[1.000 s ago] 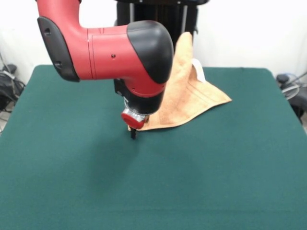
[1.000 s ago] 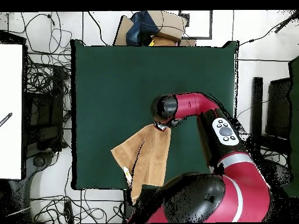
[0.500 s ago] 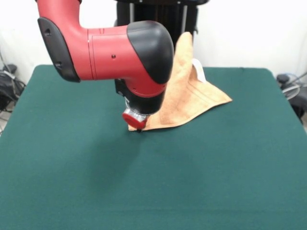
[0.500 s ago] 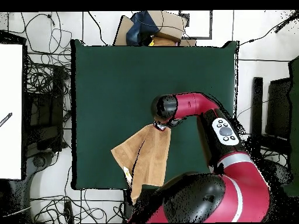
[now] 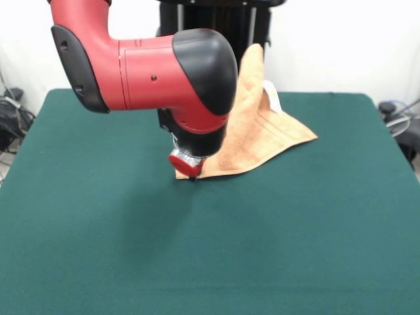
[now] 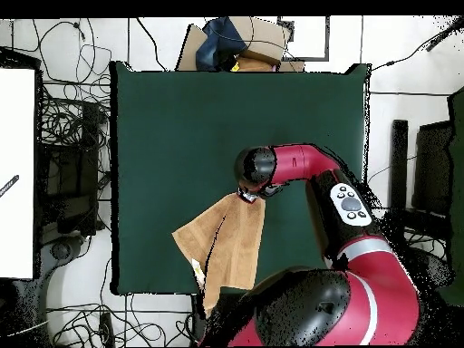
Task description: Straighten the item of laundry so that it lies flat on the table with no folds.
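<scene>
One towel corner under the gripper, far from flat.

Risk first, as a judgement: the gripper [image 5: 191, 176] sits right down at the towel's [image 5: 262, 134] front corner, so a lift from here may catch only a pinch of cloth and let it slip, or drag the whole bunch across the table [image 5: 275, 249] without opening the fold. How wide the fingers stand, and whether they have hold of the cloth, I cannot tell, since the wrist hides them. The orange-brown towel lies at the table's robot side, its back part rising toward the pedestal; from above that end hangs past the table's edge. It is folded into a rough triangle, stripe bands showing, with a small white tag [image 5: 272, 96] near the raised part.
</scene>
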